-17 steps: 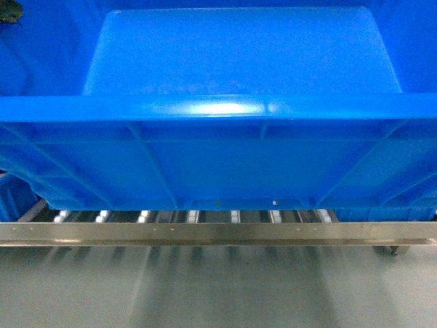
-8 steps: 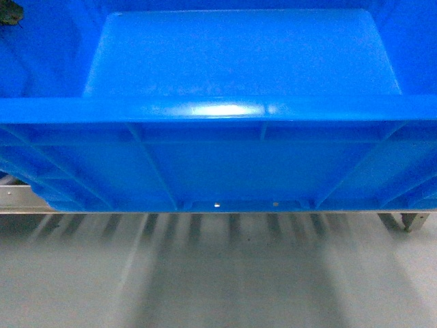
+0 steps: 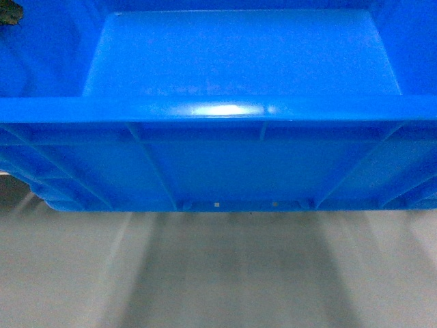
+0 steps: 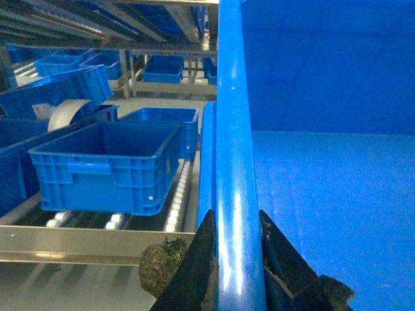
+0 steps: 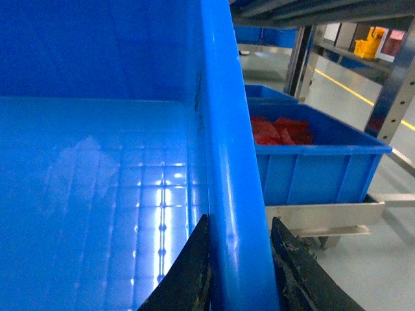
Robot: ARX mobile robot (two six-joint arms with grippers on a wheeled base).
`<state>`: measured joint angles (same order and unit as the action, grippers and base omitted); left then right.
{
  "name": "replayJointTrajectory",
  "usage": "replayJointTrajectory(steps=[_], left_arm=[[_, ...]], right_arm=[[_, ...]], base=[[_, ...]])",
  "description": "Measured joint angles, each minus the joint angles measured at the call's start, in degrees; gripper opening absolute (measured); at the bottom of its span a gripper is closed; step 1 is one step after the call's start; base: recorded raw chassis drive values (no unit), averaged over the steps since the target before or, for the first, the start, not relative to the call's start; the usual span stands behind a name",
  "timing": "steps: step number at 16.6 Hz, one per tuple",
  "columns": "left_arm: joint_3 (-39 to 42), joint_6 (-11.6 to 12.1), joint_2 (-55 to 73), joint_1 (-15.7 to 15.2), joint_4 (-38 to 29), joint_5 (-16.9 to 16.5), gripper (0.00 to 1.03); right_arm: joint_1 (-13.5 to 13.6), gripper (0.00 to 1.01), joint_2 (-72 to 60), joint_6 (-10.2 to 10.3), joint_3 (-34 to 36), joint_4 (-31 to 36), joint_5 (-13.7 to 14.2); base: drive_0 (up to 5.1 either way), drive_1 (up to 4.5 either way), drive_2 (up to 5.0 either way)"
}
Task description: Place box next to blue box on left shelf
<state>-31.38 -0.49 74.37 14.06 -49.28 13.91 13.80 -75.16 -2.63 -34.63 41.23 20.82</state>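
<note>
1. Two tools share the box (image 3: 239, 157): the left tool (image 4: 237, 259) is clenched on its left rim and the right tool (image 5: 237, 259) on its right rim, so it hangs level over the floor (image 3: 218, 273).
2. Left shelf (image 4: 97, 236) lies just beside, its blue box (image 4: 104, 165) resting on rollers.

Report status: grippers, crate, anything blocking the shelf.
Left gripper and right gripper clamp opposite rims of the box. Box carried, not on left shelf. Neighbour crate already there.
</note>
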Motion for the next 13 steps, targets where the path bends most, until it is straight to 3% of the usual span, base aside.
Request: replayJointTrajectory(steps=[13], left_arm=[[0.00,-0.17,0.04,0.02,0.04,-0.02,0.10]], right_arm=[[0.00,0.19,-0.02,0.00,0.07,-0.02,0.00]], base=[[0.0,0.00,0.0]])
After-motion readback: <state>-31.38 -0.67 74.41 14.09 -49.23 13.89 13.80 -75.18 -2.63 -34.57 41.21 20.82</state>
